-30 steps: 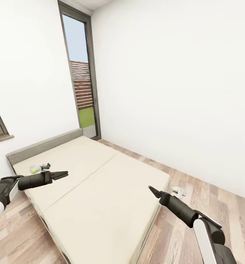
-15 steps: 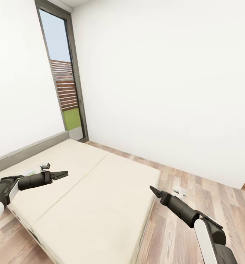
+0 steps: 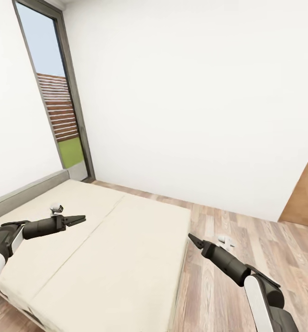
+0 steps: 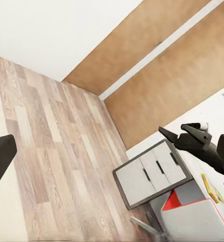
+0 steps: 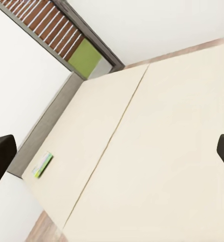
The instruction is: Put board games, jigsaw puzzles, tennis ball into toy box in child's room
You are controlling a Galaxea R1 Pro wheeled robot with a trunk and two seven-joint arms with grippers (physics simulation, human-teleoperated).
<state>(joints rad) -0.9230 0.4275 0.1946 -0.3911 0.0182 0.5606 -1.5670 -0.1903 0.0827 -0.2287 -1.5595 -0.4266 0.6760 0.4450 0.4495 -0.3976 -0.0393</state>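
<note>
The bed with its plain beige mattress runs from the lower left toward the middle of the head view. One board game, a flat green-and-white box, lies on the mattress near the grey headboard. My left gripper hovers open over the bed's left half, holding nothing. Past the bed's right edge, my right gripper is open and empty over the floor; it also appears in the left wrist view. Grey cabinet fronts of the table show there too.
The small white object by my left forearm is that arm's wrist camera. The other white item, right of the bed, is my right arm's wrist camera. A tall dark-framed window stands at the left and a brown door at the right.
The camera has swung right: window and bed slid left in the picture and the brown door came into view. Both arms keep the same pose.
</note>
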